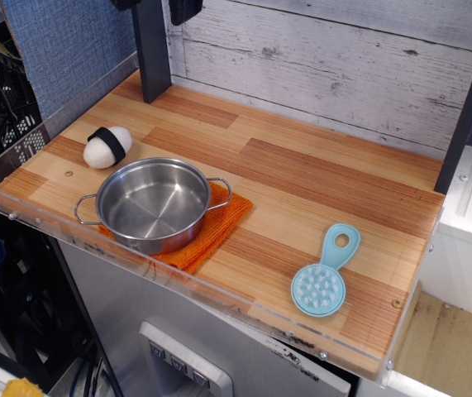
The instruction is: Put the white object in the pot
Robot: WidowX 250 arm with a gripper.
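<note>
Two task things are seen close together: the white object [107, 146] lies on the tabletop [318, 178] just behind-left of the empty pot [154, 205], its long axis slanted. Only a dark part, possibly the end effector [185, 10], is cut off at the top edge; its opening cannot be told.

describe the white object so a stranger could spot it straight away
On the wooden tabletop, look behind the steel pot at its left end. The white object lies there: a small egg-shaped lump, the only white thing, wrapped by a black band.
</note>
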